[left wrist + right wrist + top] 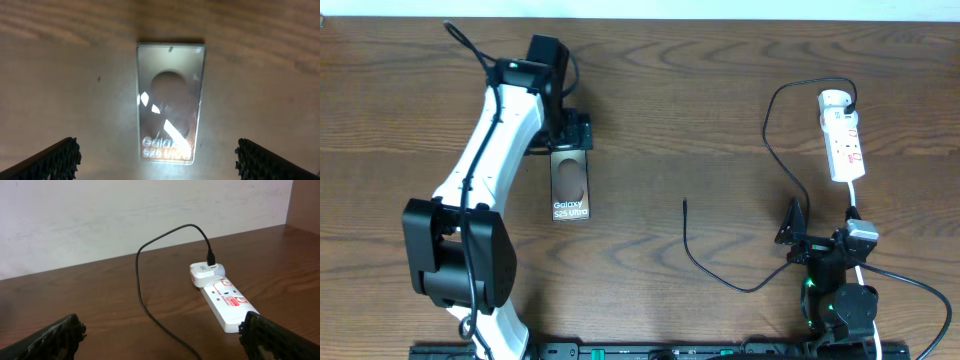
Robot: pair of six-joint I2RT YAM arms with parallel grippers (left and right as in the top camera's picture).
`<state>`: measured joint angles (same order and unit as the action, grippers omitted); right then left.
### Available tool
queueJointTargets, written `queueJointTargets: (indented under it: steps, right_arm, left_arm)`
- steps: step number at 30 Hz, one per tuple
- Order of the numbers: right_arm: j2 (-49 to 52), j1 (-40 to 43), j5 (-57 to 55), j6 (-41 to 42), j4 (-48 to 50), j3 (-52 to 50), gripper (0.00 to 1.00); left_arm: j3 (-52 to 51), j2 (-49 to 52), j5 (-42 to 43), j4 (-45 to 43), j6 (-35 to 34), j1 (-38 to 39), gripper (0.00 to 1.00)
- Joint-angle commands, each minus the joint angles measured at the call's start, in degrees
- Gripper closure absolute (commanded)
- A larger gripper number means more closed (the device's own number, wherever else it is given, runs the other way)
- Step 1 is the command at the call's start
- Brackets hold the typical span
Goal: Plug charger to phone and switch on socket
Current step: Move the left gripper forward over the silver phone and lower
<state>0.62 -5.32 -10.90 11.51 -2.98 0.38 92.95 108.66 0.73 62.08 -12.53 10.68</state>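
Observation:
The phone (570,190) lies flat on the wooden table with its brownish "Galaxy" screen up; it also shows in the left wrist view (171,102). My left gripper (570,140) is open and empty, just behind the phone's far end, above it (157,152). The white socket (842,135) lies at the right, with a rounded white plug at its far end (207,274). The charger cable (720,278) loops from that plug across the table to a loose tip (685,203). My right gripper (820,228) is open and empty, near the socket's (227,302) near end, over the cable (142,295).
A thicker white cord (858,205) runs from the socket's near end toward the right arm's base. The left arm (480,170) stretches across the left of the table. A pale wall (125,215) stands behind the table's far edge.

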Motion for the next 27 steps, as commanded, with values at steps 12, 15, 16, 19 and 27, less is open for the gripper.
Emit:
queueJointTargets:
  steps: [12,15,16,19,27]
  right_arm:
    - [-0.24,0.42,0.11,-0.44,-0.24,-0.07,0.01]
    - [-0.24,0.42,0.11,-0.44,-0.22,-0.07,0.01]
    - [-0.24,0.42,0.11,-0.44,-0.22,-0.07,0.01]
    - [-0.24,0.42,0.11,-0.44,-0.22,-0.07,0.01]
    - [-0.24,0.42,0.11,-0.44,-0.22,-0.07,0.01]
  left_arm:
    - [-11.41,0.17,-2.32,-10.49,-1.49,0.44,0.02]
    - [-12.96,0.17,-2.32,-11.78,-1.49,0.44,0.02]
    - [-13.40,0.17,-2.32,-12.13,-1.49,0.44,0.02]
    - [-15.32,0.17,-2.27,-13.66,-1.49,0.44,0.02]
    - [-19.41,0.17,1.01,-17.51,-0.59,0.46,0.02]
